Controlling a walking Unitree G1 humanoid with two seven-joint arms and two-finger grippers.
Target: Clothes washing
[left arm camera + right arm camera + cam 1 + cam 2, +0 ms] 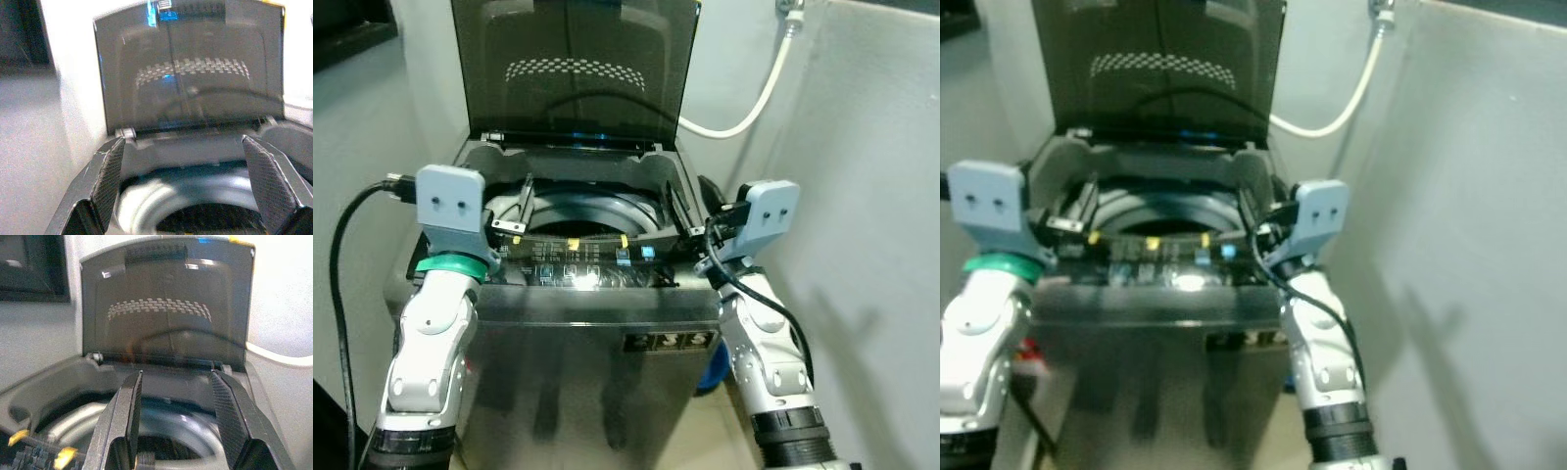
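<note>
**Both hands held spread over the open washer**

The left hand (181,191) is being held with its fingers (108,176) spread wide, nothing being gripped between them. The right hand (176,423) is likewise being held with its fingers (230,416) parted and empty. Both are being kept above the front edge of the washing machine (597,362), one toward each side of its opening. Just beneath and ahead of the hands, the drum (597,211) is being shown as a dark round opening. Beyond the fingertips, the tinted lid (573,69) is standing raised upright. Farther off, past the right hand, a white hose (759,98) is hanging along the wall (862,196).
</note>
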